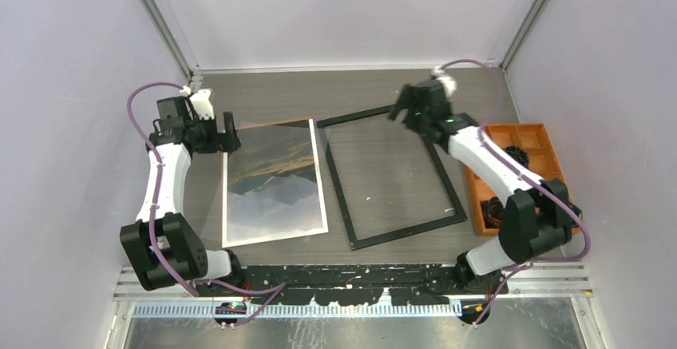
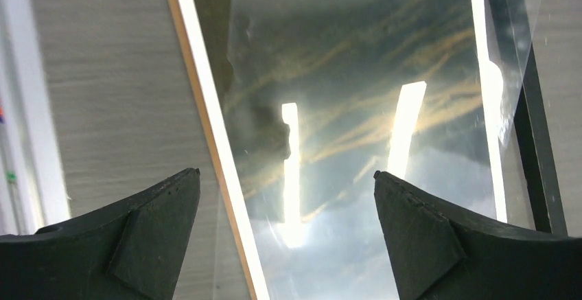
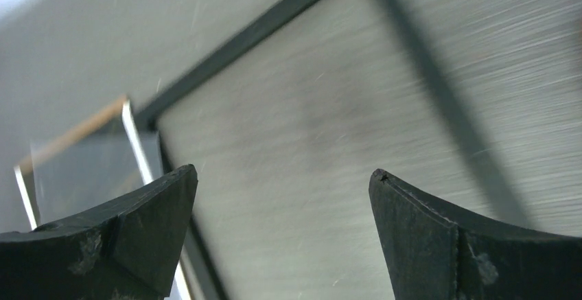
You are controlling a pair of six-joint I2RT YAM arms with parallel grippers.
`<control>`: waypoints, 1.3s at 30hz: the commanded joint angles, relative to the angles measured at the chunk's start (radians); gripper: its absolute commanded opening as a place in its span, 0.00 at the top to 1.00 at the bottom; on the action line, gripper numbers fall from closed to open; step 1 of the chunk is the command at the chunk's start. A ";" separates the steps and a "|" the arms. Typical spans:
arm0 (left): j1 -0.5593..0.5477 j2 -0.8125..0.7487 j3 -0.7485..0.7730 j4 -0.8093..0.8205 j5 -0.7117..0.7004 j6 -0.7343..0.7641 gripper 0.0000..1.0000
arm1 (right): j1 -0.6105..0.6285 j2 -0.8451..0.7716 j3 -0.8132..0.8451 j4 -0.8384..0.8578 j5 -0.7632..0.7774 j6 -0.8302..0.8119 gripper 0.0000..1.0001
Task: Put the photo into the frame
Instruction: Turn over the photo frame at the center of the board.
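Left fingers (image 2: 154, 235) and right fingers (image 3: 439, 245) gape wide over the grey grained table (image 1: 263, 93) between pale walls (image 1: 343, 13).

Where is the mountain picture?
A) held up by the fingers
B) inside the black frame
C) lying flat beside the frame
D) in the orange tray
C: the photo lies flat beside the frame, and only bare table shows inside it.
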 commanded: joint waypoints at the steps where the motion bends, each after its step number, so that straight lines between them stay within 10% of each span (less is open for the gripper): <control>1: 0.000 0.009 0.050 -0.181 0.079 0.072 0.00 | 0.241 0.077 0.079 -0.121 0.087 -0.043 0.00; 9: 0.001 0.015 0.025 -0.254 0.087 0.138 0.00 | 0.530 0.287 0.177 -0.163 0.112 -0.097 0.01; 24: 0.000 0.040 0.028 -0.350 0.076 0.186 0.01 | 0.632 0.492 0.240 -0.199 0.039 -0.119 0.14; 39: 0.001 0.032 0.036 -0.379 0.051 0.223 0.02 | 0.638 0.597 0.291 -0.256 0.086 -0.131 0.52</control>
